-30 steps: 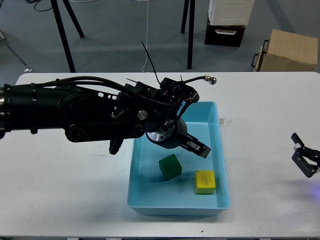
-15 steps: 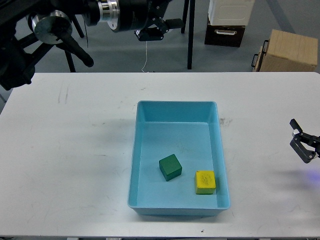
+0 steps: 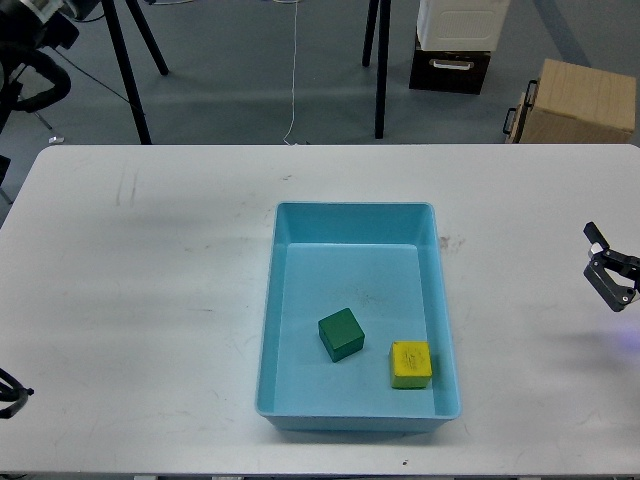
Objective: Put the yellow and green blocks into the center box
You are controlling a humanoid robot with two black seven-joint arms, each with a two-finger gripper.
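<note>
The green block (image 3: 340, 334) and the yellow block (image 3: 410, 364) both lie inside the light blue box (image 3: 355, 214) at the table's center, the yellow one near its front right corner. My right gripper (image 3: 612, 278) is open and empty at the table's right edge, far from the box. Of my left arm, only a dark part (image 3: 30, 30) shows in the top left corner. A small dark tip (image 3: 10, 393) shows at the lower left edge. I cannot tell whether that tip is my left gripper.
The white table (image 3: 150, 300) spreads around the box. Behind it on the floor stand black tripod legs (image 3: 378, 70), a wooden cabinet (image 3: 578, 100) and a white and black case (image 3: 455, 45).
My left arm has lifted out of the box, swung up and to the left, and almost left the view. Both blocks stay in the box. The right gripper has hardly moved.
</note>
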